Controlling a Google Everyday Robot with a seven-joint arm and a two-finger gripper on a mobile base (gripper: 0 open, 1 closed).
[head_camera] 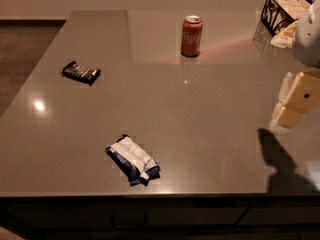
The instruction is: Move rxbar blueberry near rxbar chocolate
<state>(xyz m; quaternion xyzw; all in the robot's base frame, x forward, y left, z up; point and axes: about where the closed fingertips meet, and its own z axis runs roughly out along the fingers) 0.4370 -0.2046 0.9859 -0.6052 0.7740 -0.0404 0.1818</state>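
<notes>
Grey counter [215,134], glossy, with one bright glint near its left edge; darker floor beyond the left side. The rxbar blueberry [133,160] lies flat near the front edge, left of centre; white panel up, dark-blue wrapper showing along its lower side and at the near end; long axis runs diagonally from upper left to lower right; nothing touches it. The rxbar chocolate [81,72] lies flat toward the left rear, slightly tilted, well apart from the rxbar blueberry. A red soda can [191,36] stands upright at the rear, about centre. A black wire basket [282,6] sits at the far right corner; pale contents, not identifiable. The claw [294,103] is at the right edge of the view, tan, above the counter, well apart from both bars; spread wide open. Its shadow [280,159] falls dark on the counter at front right.
</notes>
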